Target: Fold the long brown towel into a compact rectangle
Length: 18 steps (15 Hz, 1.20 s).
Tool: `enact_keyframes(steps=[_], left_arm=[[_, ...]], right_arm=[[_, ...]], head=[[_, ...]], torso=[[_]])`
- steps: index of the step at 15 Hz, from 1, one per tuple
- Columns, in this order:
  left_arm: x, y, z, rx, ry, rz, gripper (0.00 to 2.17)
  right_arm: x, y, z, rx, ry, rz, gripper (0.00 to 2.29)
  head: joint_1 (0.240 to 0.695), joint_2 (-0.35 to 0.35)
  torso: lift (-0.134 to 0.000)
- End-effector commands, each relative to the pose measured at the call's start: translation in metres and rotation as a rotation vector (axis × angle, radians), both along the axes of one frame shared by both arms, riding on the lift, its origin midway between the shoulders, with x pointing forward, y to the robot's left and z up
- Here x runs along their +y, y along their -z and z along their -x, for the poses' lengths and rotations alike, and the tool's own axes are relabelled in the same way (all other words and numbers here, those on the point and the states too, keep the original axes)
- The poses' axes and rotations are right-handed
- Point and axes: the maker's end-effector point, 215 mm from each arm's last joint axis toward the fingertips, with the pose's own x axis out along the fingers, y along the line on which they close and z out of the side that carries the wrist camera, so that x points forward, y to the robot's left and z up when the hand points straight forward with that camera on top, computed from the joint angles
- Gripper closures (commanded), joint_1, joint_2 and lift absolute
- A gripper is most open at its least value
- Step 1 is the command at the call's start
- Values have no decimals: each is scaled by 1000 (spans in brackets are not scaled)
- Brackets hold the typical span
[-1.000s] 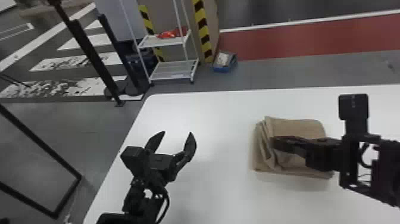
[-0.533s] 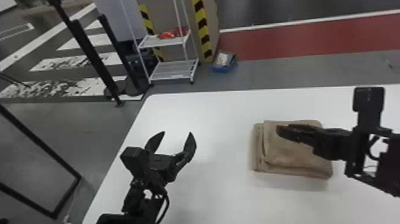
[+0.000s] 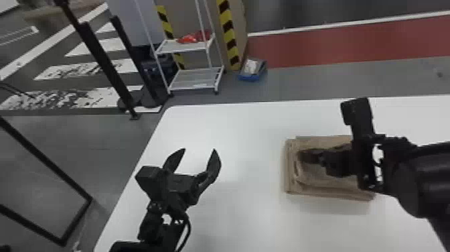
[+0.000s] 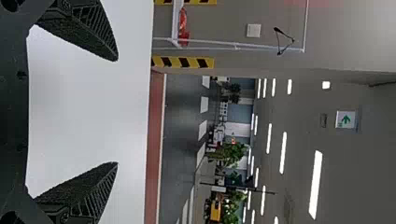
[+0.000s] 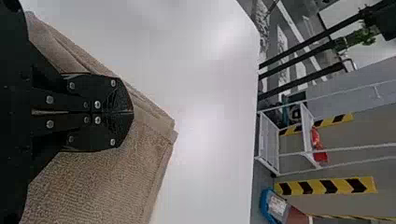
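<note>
Towel: brown towel (image 3: 316,182) lies on the white table (image 3: 247,217), toward 4 o'clock from the middle of the head view (twelve being the far side); it is folded into a flat, layered rectangle.
Towel folds: the layered edges show along its 9 o'clock side; a raised crease curves across the top near the right gripper (image 3: 299,156).
Right pincer: its tips are over the towel, toward the cloth's 10 o'clock part; the two fingers (image 5: 105,93) are pressed together along a thin seam (whether they bear down on the cloth, I cannot tell).
Left pincer: the left gripper (image 3: 199,149) is at 9 o'clock from the towel, well apart from it; its fingers are spread wide, with nothing between them.
Background: a white shelf rack (image 3: 194,88) stands at 11 o'clock; a blue box (image 3: 253,78) sits at 1 o'clock.
</note>
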Motion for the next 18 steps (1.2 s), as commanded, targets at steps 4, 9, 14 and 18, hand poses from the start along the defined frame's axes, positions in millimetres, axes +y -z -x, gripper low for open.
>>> enact_keyframes(steps=[4,9,14,18], left_arm=[[0,2,-1,2,-1,7,83],[1,4,-1,3,-3,9,83],[1,4,-1,2,-2,11,83],[-2,2,-3,-2,4,10,83]], right_arm=[[23,7,32,42,-85,-55,2020],[32,0,68,70,-138,-136,2020],[-29,-39,91,23,-18,-242,2020],[-92,-16,130,167,74,-271,2020]], head=[[695,350],[695,350],[695,350],[695,315]], torso=[[-125],[-125],[-125],[-125]])
